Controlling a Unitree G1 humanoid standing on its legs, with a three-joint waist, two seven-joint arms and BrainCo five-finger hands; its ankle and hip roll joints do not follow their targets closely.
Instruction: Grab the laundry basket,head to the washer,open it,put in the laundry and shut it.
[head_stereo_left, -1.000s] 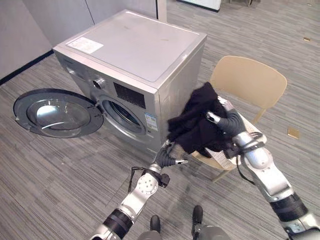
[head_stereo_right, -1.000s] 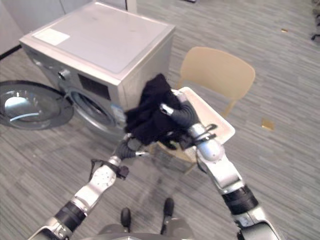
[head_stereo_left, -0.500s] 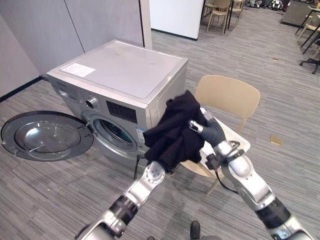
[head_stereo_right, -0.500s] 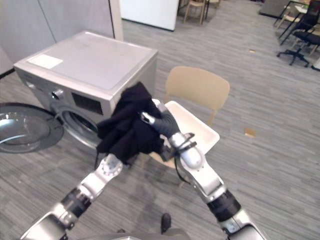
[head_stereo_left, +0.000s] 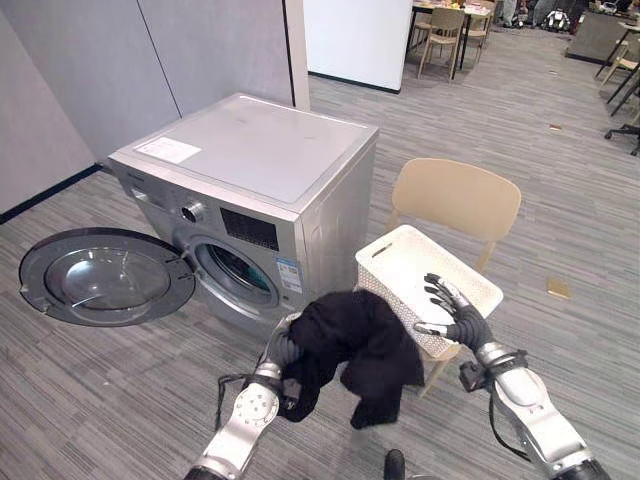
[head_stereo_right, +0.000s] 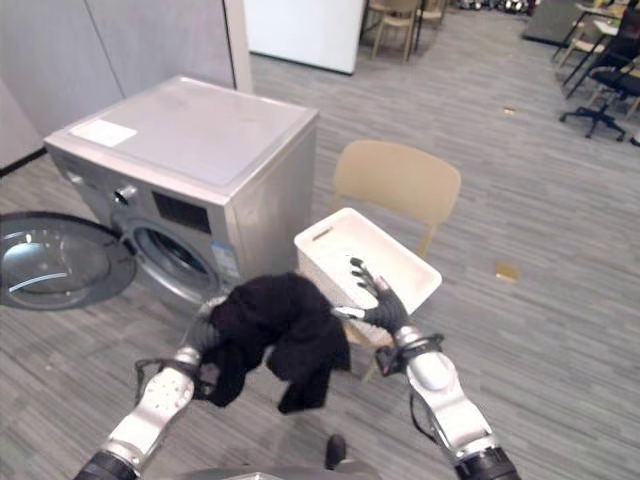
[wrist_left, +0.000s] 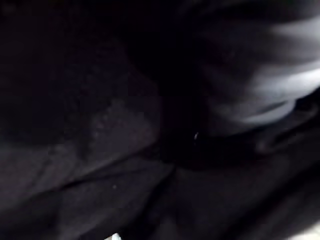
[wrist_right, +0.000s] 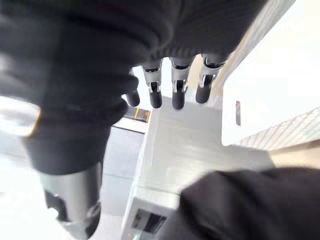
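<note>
Half a second ago your right hand (head_stereo_left: 455, 315) was buried in the black laundry (head_stereo_left: 355, 345), holding it high in front of the washer (head_stereo_left: 255, 190); now that hand is free of the cloth, fingers spread and loose, hovering over the near rim of the white basket (head_stereo_left: 425, 285). The laundry has dropped lower and hangs bunched over your left hand (head_stereo_left: 283, 350), in front of the washer and just beside the basket. You cannot tell how the left hand's fingers stand, since the dark cloth covers them, and in the left wrist view you get little more than dark folds of cloth (wrist_left: 100, 150).

There is a white label (head_stereo_left: 168, 150) on the washer's top at its front left corner and a small sticker (head_stereo_left: 289, 275) beside the drum opening; the print on both is too small to read.

The washer is a boxy silver-grey metal machine with a flat top, a round knob (head_stereo_left: 195, 212) and a dark panel on the front. Its round glass door (head_stereo_left: 105, 290) is swung wide open to your left. The basket is rectangular white plastic with perforated walls and a slot handle, sitting on a tan moulded chair (head_stereo_left: 455, 200). The floor (head_stereo_left: 110, 400) is grey striped carpet.
</note>
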